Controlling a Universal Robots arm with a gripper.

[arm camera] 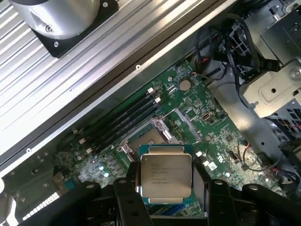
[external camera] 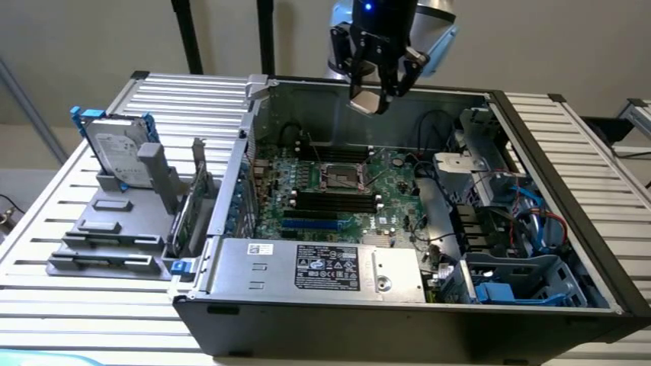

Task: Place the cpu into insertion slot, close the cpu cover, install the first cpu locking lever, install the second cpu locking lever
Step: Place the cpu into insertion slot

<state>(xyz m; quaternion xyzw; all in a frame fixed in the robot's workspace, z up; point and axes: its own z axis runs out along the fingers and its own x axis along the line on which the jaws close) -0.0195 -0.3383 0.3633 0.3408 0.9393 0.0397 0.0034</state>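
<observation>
My gripper (external camera: 373, 90) hangs high over the open computer case, above its back wall. In the wrist view the gripper (arm camera: 165, 189) is shut on the cpu (arm camera: 165, 175), a silvery-beige square chip held flat between the two black fingers (arm camera: 128, 193). In the exterior view the cpu (external camera: 365, 103) shows as a pale patch at the fingertips. The insertion slot (external camera: 343, 177) is a square black socket on the green board, well below the gripper. In the wrist view the insertion slot (arm camera: 151, 137) lies just past the cpu's edge, with a silver metal piece (arm camera: 161, 126) raised at its side.
Black memory sticks (external camera: 336, 202) lie beside the socket. The grey power supply (external camera: 325, 267) fills the case's near side, with a drive cage (external camera: 514, 282) and cables at the exterior view's right. A hard drive (external camera: 117, 156) stands on a grey rack outside the case.
</observation>
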